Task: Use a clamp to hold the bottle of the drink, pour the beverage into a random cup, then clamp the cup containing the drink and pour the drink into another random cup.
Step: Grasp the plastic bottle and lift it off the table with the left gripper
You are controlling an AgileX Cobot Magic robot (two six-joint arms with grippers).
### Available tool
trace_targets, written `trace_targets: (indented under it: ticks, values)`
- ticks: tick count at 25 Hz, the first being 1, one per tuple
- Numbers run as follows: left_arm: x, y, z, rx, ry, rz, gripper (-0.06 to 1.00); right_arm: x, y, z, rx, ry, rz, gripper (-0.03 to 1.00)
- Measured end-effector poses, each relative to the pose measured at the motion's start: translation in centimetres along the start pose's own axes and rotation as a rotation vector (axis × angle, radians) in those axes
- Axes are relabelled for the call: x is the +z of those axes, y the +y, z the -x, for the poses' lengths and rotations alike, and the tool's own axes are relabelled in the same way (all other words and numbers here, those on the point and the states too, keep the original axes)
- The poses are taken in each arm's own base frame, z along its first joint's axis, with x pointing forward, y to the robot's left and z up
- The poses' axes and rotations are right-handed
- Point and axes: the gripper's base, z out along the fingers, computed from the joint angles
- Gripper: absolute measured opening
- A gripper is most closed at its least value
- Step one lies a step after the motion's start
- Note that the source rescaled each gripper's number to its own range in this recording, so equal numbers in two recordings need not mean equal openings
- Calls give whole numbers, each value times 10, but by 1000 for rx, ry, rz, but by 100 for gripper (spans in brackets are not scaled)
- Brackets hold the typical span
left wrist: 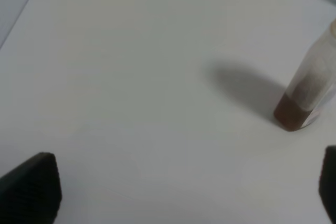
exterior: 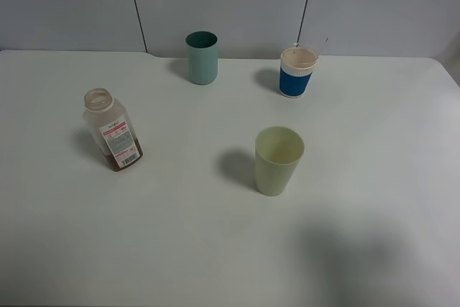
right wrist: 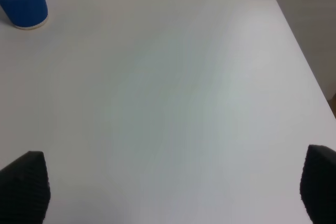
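The left clamp [left wrist: 181,190] has its jaws spread wide with nothing between them. Its two dark fingertips [left wrist: 31,187] sit at opposite edges of the left wrist view, over bare white table [exterior: 215,249]. The bottle [exterior: 113,131] stands beyond that clamp and off to one side, not touched by it. It is on the left part of the table, on its base, capless, with its white and pink-red label facing the high camera. The beverage [exterior: 126,159] fills only a shallow brown layer at the bottom of the bottle. Further right and toward the back wall stands the teal straight cup [exterior: 202,57], upright and well apart from the bottle. Right of the middle and nearer the front is the pale yellow-green tumbler [exterior: 278,160], upright, its inside showing only pale plastic. Behind it, near the back edge, stands the short blue-and-white cup [exterior: 297,72], upright, with a tan inside. The right clamp [right wrist: 172,184] is also opened wide and holds nothing. Bare table lies between its dark fingertips [right wrist: 23,187], and the blue-and-white cup is well ahead of it, off to one side.
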Motion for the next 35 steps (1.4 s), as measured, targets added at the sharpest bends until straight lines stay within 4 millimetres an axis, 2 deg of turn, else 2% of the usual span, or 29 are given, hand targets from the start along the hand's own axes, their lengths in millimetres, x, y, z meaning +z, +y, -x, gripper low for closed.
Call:
trace_targets:
  ticks: [20,29,35]
  values:
    - [5,-4,2,46,37,-35,100,0,0,0,0,0,0,86]
    - [37,-16,23,196,200,-117,100,0,0,0,0,0,0,86]
    - [78,-25,34,275,346,-186,100,0,0,0,0,0,0,86]
